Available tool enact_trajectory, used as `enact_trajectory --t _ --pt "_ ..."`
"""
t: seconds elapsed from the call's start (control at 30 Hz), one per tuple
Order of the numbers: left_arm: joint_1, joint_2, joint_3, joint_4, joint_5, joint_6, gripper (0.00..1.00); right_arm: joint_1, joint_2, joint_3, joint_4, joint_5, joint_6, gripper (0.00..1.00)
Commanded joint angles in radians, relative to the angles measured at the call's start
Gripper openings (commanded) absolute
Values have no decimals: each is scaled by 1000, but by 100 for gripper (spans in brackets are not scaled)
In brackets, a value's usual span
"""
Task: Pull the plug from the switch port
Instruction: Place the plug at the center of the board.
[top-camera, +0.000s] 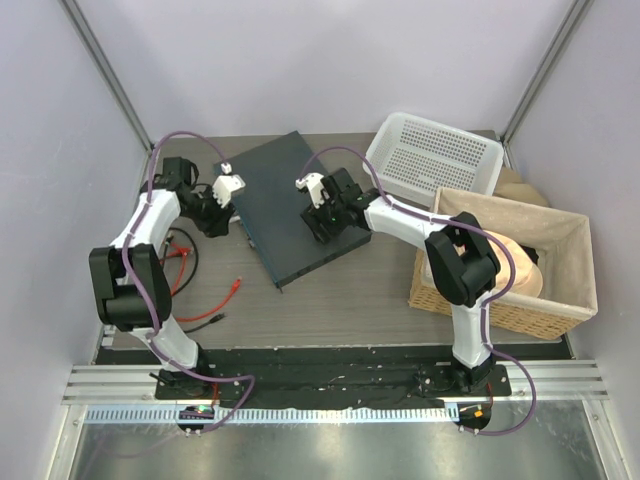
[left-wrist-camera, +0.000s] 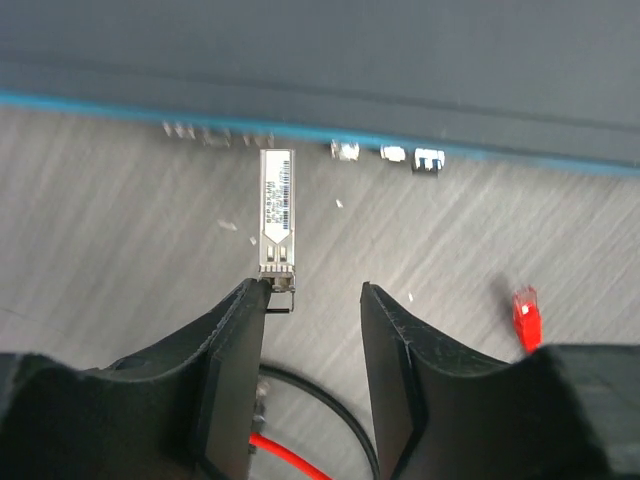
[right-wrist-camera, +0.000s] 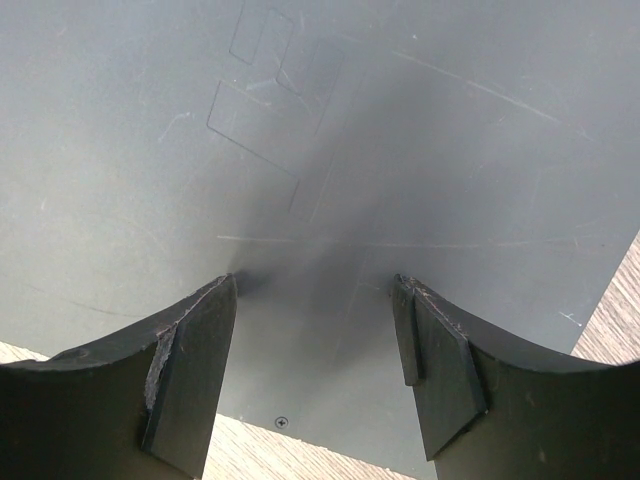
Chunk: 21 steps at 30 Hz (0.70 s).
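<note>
From above, the switch (top-camera: 290, 205) lies flat on the table (top-camera: 340, 300), long axis from far-left to near-right, port edge turned left. Left wrist view: the left gripper (left-wrist-camera: 312, 290) is part open, holding nothing; the silver plug (left-wrist-camera: 277, 215) points at the blue port edge, its near end touching one fingertip, its label print too small to read, and whether its far end sits in a socket I cannot tell. Right wrist view: the right gripper (right-wrist-camera: 315, 295) stands wide open over the switch lid, empty

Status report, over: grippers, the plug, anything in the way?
Left gripper open, one fingertip at the plug's near end. Right gripper open over the switch. Plug's far end at the port row, seating unclear. Nothing in the way.
</note>
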Motion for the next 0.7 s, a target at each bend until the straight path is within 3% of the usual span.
enact_trajectory --t 0.0,0.3,0.4,0.43,0.5,0.57,0.63,0.67 --pt "-15 17 43 22 19 -34 48 -3 55 -12 -45 15 6 72" --pt "3 -39 -6 -13 -56 -17 39 -4 31 -41 -36 32 -7 72" --pt "37 -71 -41 -33 -69 -81 36 -3 34 -36 -36 30 -6 72" --pt "67 -65 -44 -104 -44 -86 35 -1 34 -35 -37 30 -4 72" --pt "82 3 -46 -264 12 -71 42 -1 41 -27 -36 21 6 72" --pt "82 50 -84 -308 72 -127 48 1 51 -15 -42 6 14 72" --pt "82 41 -142 -228 103 -214 56 8 64 -3 -45 4 14 72" --pt "82 24 -212 -163 92 -355 61 8 69 9 -45 4 16 72"
